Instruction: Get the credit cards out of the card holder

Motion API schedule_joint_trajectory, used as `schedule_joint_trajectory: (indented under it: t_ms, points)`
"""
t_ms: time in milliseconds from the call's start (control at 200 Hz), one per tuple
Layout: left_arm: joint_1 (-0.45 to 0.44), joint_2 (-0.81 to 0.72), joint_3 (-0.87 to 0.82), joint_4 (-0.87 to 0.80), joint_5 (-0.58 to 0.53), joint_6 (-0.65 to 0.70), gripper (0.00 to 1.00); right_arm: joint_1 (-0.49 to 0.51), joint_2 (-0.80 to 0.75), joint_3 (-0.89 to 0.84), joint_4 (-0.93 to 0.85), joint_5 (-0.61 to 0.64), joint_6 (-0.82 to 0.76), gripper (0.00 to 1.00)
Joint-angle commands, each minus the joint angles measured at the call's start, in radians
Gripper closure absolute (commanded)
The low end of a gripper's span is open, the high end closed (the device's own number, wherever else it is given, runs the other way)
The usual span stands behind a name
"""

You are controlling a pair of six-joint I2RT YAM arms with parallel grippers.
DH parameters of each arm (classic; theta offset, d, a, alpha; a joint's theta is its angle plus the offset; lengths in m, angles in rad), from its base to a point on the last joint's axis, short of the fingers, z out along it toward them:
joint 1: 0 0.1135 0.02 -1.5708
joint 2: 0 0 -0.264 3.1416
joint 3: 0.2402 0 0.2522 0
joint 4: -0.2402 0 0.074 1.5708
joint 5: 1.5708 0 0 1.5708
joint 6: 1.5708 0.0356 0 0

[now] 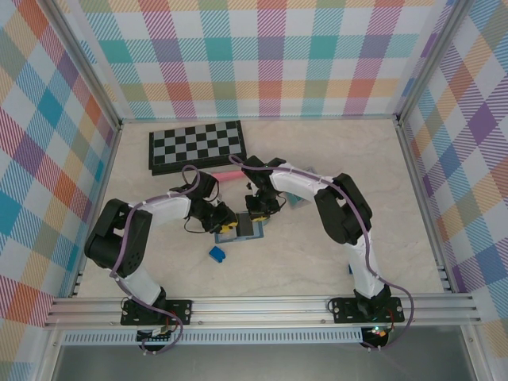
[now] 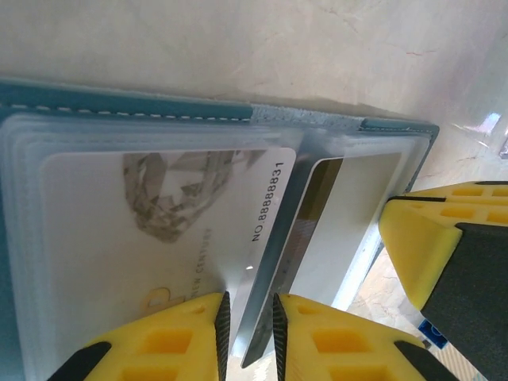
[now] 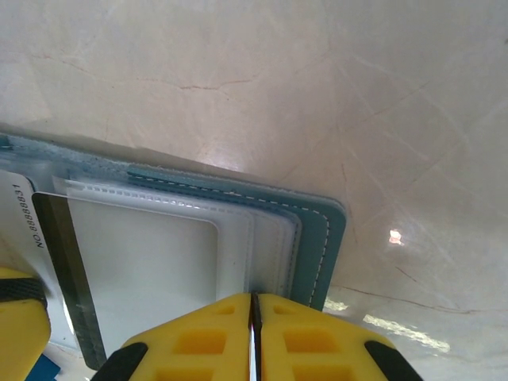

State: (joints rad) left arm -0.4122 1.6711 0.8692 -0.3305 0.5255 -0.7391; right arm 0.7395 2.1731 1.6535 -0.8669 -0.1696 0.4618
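While pinning the soft card holder (image 1: 240,230), open on the table (image 3: 317,95), with the right gripper (image 3: 252,333) pressed together, draw the stiff, slick credit card (image 2: 298,238) out by its protruding edge, pinched in the left gripper (image 2: 250,333).

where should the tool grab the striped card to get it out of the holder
Pinch the striped card by the corner poking from the card holder, coming in from that side. It sits tilted, that edge free of the clear sleeve; the left tool straddles it there.
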Motion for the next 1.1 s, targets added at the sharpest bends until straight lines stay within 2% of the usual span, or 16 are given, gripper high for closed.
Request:
schedule_joint_trajectory:
  t_ms: [0,575,905,1095]
  points:
    - [-0.016,0.006,0.022,0.020,0.027,0.032,0.77,-0.009,0.034,0.014,-0.039,0.011,-0.020,0.89]
    - [-0.020,0.012,-0.003,0.081,0.044,0.269,0.77,-0.012,0.053,0.021,-0.052,0.004,-0.052,0.89]
    - [-0.014,0.059,-0.007,0.077,0.016,0.279,0.76,-0.014,0.055,0.017,-0.054,0.004,-0.055,0.89]
    - [-0.014,0.068,-0.016,0.109,0.057,0.268,0.78,-0.014,0.058,0.018,-0.053,0.002,-0.057,0.89]
